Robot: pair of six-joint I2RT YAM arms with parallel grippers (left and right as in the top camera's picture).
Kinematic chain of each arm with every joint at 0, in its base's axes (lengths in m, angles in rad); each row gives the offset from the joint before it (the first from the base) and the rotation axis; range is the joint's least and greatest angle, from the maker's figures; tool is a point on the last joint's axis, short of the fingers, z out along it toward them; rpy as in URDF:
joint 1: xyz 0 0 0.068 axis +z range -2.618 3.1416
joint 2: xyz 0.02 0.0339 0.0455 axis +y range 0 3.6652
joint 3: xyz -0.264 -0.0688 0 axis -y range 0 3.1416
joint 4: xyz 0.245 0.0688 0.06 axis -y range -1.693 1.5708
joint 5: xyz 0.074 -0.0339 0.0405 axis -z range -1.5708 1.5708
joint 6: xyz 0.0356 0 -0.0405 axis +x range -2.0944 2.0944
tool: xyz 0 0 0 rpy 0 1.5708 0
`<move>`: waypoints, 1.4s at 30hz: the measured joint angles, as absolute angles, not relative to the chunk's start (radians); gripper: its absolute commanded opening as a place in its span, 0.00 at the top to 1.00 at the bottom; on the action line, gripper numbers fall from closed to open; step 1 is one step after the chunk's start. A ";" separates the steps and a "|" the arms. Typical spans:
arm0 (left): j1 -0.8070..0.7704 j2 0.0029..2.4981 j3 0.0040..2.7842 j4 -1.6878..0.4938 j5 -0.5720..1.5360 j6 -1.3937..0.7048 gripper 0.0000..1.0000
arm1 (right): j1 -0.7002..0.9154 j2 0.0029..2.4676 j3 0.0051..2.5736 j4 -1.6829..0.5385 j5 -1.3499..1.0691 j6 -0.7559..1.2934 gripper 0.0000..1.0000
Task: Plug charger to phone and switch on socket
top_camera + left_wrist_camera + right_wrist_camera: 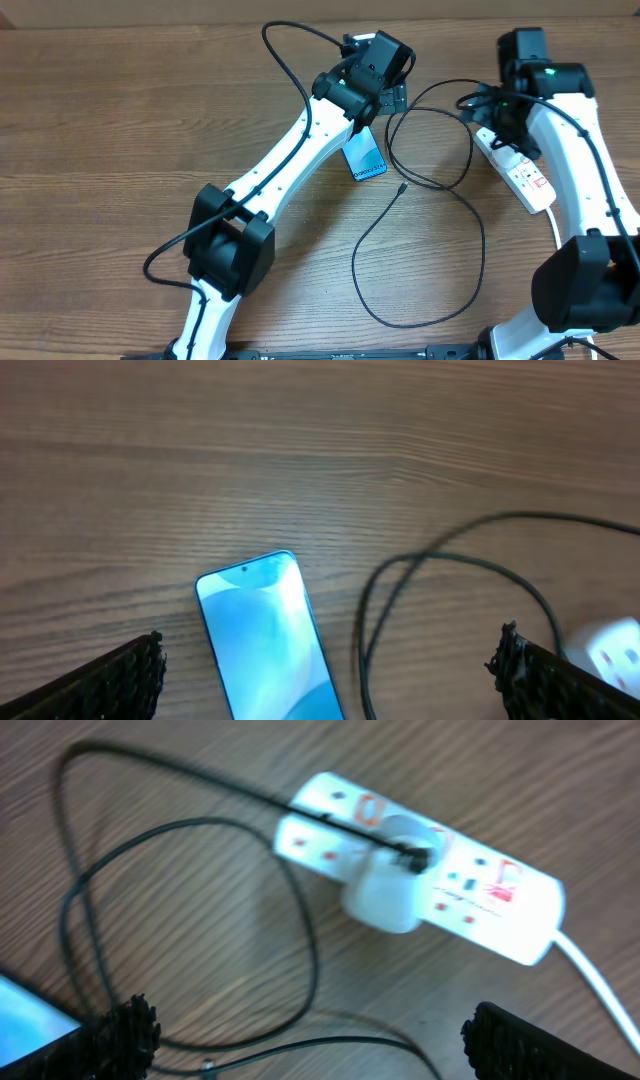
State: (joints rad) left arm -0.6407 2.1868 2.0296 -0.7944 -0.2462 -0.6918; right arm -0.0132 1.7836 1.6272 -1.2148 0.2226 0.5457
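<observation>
white socket [482, 888] with adapter plugged in, black charger [312, 950] looping beside it

A wooden worktop [120, 120] fills every view; its surface is mid-brown with fine darker grain running left to right in the overhead view; the light is even and soft; a paler strip runs along the overhead view's top edge.

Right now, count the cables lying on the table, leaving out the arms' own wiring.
2. The thin black charger loops between the phone and the socket. The thick white cord leaves the socket's end. Others may be hidden.
</observation>
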 measured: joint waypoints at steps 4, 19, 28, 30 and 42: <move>-0.632 2.228 2.030 -0.756 -0.255 -0.762 0.00 | -0.073 1.784 1.627 -1.222 0.226 0.546 0.00; -0.633 2.356 2.030 -0.728 -0.255 -0.831 0.00 | -0.115 1.784 1.627 -1.219 0.226 0.546 0.00; -0.633 2.403 2.030 -0.744 -0.239 -0.833 0.00 | -0.115 1.784 1.627 -1.216 0.226 0.547 0.00; -0.633 2.413 2.030 -0.756 -0.236 -0.834 0.00 | -0.115 1.784 1.627 -1.215 0.226 0.547 0.00; -0.633 2.424 2.030 -0.817 -0.241 -0.883 0.00 | -0.115 1.784 1.627 -1.212 0.224 0.549 0.00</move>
